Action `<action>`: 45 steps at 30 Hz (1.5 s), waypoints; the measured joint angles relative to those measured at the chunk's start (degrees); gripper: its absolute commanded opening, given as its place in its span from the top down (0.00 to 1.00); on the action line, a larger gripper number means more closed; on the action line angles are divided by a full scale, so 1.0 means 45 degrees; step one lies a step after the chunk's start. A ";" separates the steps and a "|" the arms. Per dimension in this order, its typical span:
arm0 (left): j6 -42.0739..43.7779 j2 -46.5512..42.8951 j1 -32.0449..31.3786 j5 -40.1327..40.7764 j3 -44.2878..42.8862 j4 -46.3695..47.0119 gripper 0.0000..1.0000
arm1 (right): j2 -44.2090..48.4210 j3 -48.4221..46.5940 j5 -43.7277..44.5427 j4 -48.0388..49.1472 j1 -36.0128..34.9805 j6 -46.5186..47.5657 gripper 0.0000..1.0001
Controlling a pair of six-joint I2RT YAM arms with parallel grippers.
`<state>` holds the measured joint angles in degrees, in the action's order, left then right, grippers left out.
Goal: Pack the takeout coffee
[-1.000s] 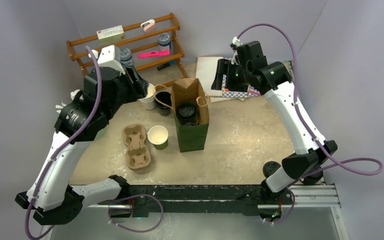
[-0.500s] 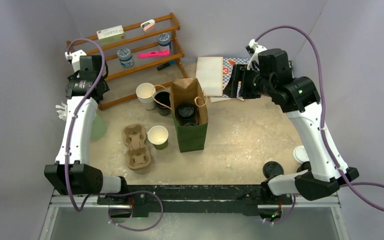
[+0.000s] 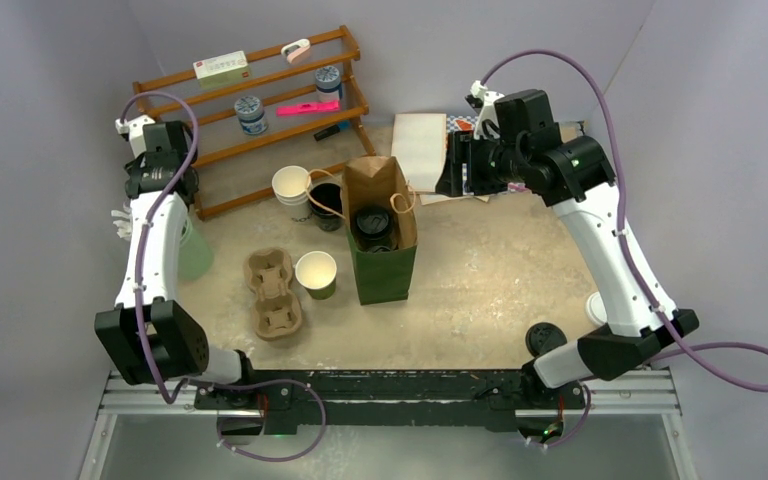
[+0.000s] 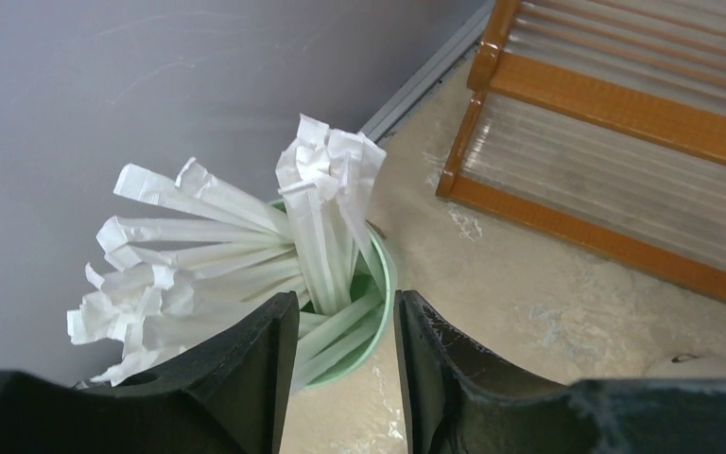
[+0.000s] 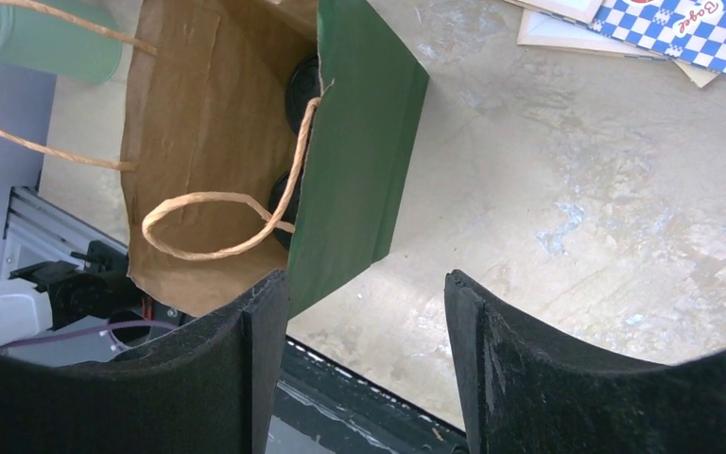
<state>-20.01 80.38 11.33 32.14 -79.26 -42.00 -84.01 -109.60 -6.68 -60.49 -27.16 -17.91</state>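
Now coffee (image 3: 373, 222) in bag (image 3: 385, 272), near right gripper (image 5: 367, 280)

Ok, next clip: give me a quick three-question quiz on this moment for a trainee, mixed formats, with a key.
1. True or false: the takeout coffee stands inside the paper bag.
2. Multiple choice: the left tool hangs over A) wrapped straws in a mint cup; B) the cardboard carrier; C) the wooden rack.
3. Short answer: which tool's own camera sees into the bag?

Key: 1 true; 2 A; 3 the right tool.
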 measured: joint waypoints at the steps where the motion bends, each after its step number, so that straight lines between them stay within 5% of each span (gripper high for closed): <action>1: 0.0039 0.0073 0.0034 0.0049 0.0000 0.0083 0.58 | 0.0000 0.0000 -0.0083 0.0015 0.0000 0.0000 0.37; 11: -0.0287 0.0180 0.0311 -0.0151 0.0000 -0.0374 0.51 | 0.0039 0.0029 -0.0437 0.0185 0.0000 0.0010 0.37; 27: -0.1151 -0.2453 -0.0461 0.0685 0.0491 -0.2346 0.44 | -0.0121 0.0330 -0.0903 0.0272 0.0000 0.0282 0.39; 40: -0.1307 -0.2448 -0.0374 0.1433 0.1540 -0.2259 0.59 | -0.0219 0.0427 -0.1132 0.0257 -0.0005 0.0282 0.40; 45: -0.1175 -0.2297 -0.0272 0.1773 0.1549 -0.1865 0.76 | -0.0248 0.0427 -0.1137 0.0248 -0.0005 0.0282 0.43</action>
<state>-25.30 70.04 10.11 40.12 -72.29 -50.39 -85.12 -107.68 -11.79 -59.37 -27.18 -16.64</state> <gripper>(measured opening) 0.359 0.588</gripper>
